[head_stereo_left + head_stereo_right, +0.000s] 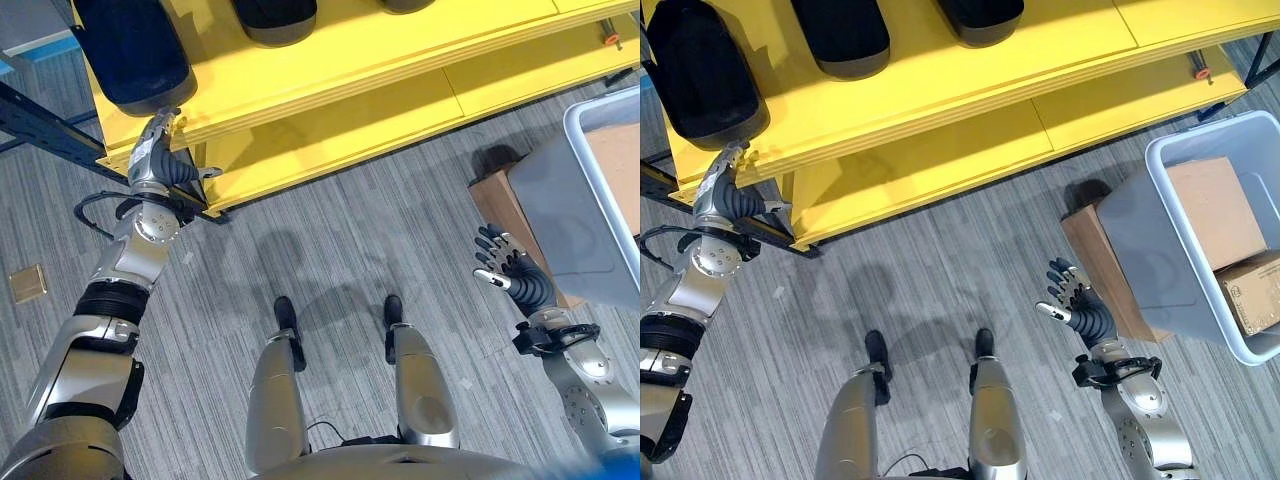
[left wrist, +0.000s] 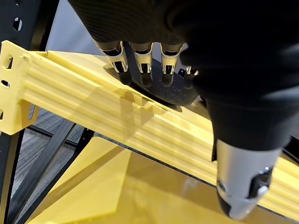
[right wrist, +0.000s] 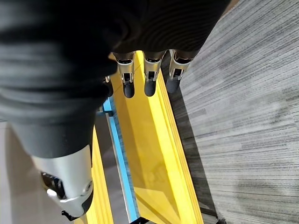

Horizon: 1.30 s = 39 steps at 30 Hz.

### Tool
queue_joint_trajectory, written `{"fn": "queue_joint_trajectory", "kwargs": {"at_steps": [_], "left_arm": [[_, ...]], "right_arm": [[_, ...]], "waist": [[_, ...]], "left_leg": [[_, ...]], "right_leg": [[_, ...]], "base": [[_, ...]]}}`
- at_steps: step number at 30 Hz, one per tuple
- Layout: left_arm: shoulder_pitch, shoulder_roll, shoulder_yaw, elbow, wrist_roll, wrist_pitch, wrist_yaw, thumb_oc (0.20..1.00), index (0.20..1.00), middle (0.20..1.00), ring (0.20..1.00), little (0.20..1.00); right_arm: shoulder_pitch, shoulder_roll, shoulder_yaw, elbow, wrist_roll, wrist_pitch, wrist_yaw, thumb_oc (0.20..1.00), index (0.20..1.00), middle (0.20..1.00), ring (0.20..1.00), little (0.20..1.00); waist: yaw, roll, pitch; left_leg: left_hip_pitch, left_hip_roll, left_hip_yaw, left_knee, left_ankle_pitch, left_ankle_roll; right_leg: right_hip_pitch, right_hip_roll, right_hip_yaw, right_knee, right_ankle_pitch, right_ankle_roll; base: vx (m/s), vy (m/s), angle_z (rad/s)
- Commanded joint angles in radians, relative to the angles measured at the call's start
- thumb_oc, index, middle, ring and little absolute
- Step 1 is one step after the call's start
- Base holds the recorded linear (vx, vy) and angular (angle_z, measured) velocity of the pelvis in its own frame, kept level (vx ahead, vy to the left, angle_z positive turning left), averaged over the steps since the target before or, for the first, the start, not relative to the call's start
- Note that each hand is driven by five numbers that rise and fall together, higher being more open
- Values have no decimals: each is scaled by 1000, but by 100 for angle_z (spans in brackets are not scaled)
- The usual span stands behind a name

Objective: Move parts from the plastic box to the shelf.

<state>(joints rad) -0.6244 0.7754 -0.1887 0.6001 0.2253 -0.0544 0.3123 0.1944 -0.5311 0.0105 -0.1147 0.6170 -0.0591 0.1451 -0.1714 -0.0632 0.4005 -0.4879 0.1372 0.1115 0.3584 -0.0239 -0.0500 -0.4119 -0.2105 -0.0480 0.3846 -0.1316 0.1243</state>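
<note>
A grey plastic box [image 1: 1160, 250] stands on a brown carton at the right, holding two cardboard boxes [image 1: 1215, 205]. Three dark rounded parts lie on the yellow shelf's [image 1: 350, 60] top board; the leftmost one [image 1: 130, 50] sits at the front edge. My left hand [image 1: 158, 160] is raised to that edge just below this part. In the left wrist view its straight fingers [image 2: 142, 65] reach the part's [image 2: 163, 91] lower rim. My right hand [image 1: 1080, 305] hovers open over the carpet beside the box, fingers spread, holding nothing.
A brown carton [image 1: 1095, 260] lies under the plastic box. A dark blue frame post [image 1: 50, 130] crosses at the shelf's left end. A lower yellow board [image 1: 330, 130] sits under the top one. A small orange item [image 1: 1202, 72] lies on the shelf's right end.
</note>
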Motion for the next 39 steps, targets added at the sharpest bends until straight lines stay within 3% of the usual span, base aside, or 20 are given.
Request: {"fn": "queue_joint_trajectory", "kwargs": {"at_steps": [1, 39], "left_arm": [[-53, 61, -2, 40, -20, -22, 31, 1000, 1000, 1000, 1000, 1000], [-201, 160, -95, 267, -49, 1, -25, 1000, 1000, 1000, 1000, 1000]], "right_arm": [[34, -50, -29, -57, 37, -41, 4, 1000, 1000, 1000, 1000, 1000], [48, -77, -50, -76, 73, -33, 33, 1000, 1000, 1000, 1000, 1000]], "waist": [[-7, -11, -63], [-18, -18, -61]], "left_leg": [[-8, 36, -87, 52, -10, -52], [-32, 36, -79, 86, -25, -46]], "right_leg": [[21, -24, 14, -3, 40, 24], [-4, -27, 29, 13, 41, 29]], "base": [[0, 0, 0], [1, 1, 0]]}}
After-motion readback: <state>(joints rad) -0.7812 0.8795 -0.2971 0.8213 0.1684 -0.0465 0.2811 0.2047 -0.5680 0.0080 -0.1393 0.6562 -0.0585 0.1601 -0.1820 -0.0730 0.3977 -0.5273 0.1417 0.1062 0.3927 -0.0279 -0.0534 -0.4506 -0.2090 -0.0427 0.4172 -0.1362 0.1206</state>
